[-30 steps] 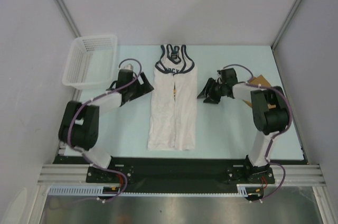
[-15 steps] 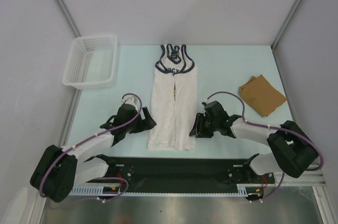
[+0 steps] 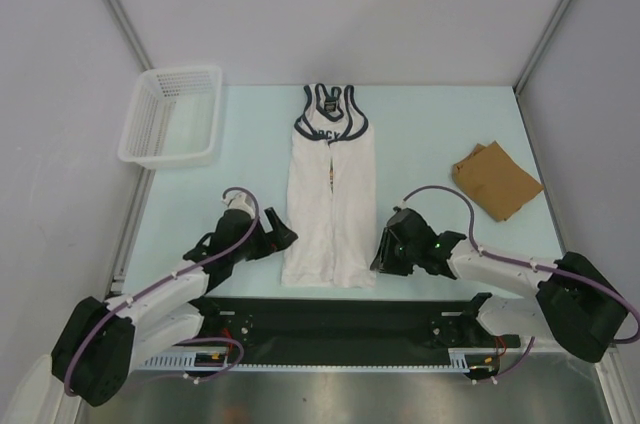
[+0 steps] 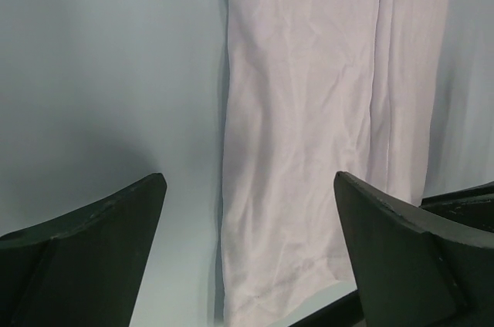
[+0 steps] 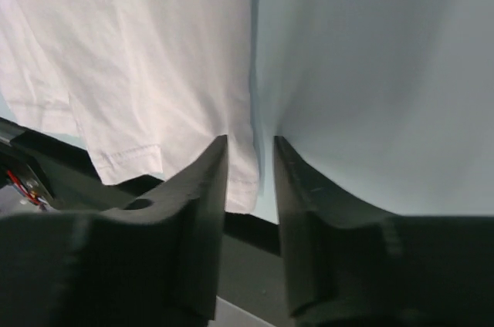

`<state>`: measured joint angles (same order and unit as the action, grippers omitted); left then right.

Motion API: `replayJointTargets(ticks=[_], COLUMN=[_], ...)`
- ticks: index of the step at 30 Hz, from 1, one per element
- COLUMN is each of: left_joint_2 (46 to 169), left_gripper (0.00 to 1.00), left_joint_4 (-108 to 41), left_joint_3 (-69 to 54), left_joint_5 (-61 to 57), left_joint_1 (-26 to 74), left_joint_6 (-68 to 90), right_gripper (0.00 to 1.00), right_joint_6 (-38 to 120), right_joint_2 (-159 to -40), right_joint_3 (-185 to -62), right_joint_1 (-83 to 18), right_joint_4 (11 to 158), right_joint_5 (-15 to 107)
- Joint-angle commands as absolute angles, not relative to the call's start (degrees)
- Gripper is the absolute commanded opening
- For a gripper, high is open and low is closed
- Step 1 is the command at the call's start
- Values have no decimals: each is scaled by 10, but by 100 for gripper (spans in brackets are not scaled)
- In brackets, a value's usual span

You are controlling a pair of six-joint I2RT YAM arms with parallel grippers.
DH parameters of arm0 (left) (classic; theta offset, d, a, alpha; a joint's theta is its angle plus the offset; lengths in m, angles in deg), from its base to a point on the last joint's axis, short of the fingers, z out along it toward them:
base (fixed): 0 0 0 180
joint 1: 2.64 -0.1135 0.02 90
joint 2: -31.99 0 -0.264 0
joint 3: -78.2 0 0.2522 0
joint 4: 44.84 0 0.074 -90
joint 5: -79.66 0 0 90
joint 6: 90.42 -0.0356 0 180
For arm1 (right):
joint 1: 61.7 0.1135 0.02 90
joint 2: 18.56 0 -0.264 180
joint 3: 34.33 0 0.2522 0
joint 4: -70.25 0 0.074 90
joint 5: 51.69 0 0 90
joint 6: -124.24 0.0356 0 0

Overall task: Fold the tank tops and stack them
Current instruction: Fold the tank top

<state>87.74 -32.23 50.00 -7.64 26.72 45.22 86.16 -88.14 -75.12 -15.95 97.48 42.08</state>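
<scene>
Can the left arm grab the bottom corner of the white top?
Probably yes. The left pincer hangs wide open at the white top's near corner, with nothing in the way.

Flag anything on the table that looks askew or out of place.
The tan tank top lies folded but turned diagonally near the right edge of the table, apart from the white tank top in the middle. The white one's folded-in sides leave an uneven gap down its centre. Nothing looks spilled or damaged.
</scene>
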Motion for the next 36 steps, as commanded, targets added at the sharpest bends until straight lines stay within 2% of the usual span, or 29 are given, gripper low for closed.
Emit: replayJointTargets(ticks=[1, 2, 10, 19, 23, 27, 33, 35, 36], left_joint_2=[877, 873, 821, 806, 822, 824, 810, 788, 781], left_gripper=[100, 98, 80, 74, 66, 65, 60, 53, 38], left_joint_4=[-251, -251, -238, -67, -57, -6, 56, 63, 61], left_joint_3=[548, 552, 591, 532, 539, 522, 515, 525, 529], left_joint_5=[-71, -70, -14, -59, -27, -49, -68, -69, -67], left_joint_1=[272, 272, 285, 303, 347, 400, 425, 425, 426], left_joint_6=[483, 484, 497, 493, 529, 548, 573, 583, 585], right_gripper=[40, 46, 45, 43, 40, 39, 37, 36, 34], right_joint_6=[871, 873, 902, 908, 904, 902, 903, 906, 905], right_joint_2=[-849, -843, -811, -845, -848, -851, -855, -854, -854], right_joint_3=[-747, -742, -698, -713, -725, -731, -732, -731, -731], right_joint_1=[-148, -144, -128, -99, -98, -98, -98, -97, -96], right_joint_4=[1043, 1047, 1010, 1018, 1036, 1043, 1042, 1040, 1042], right_joint_5=[384, 384, 425, 437, 435, 436, 444, 448, 448])
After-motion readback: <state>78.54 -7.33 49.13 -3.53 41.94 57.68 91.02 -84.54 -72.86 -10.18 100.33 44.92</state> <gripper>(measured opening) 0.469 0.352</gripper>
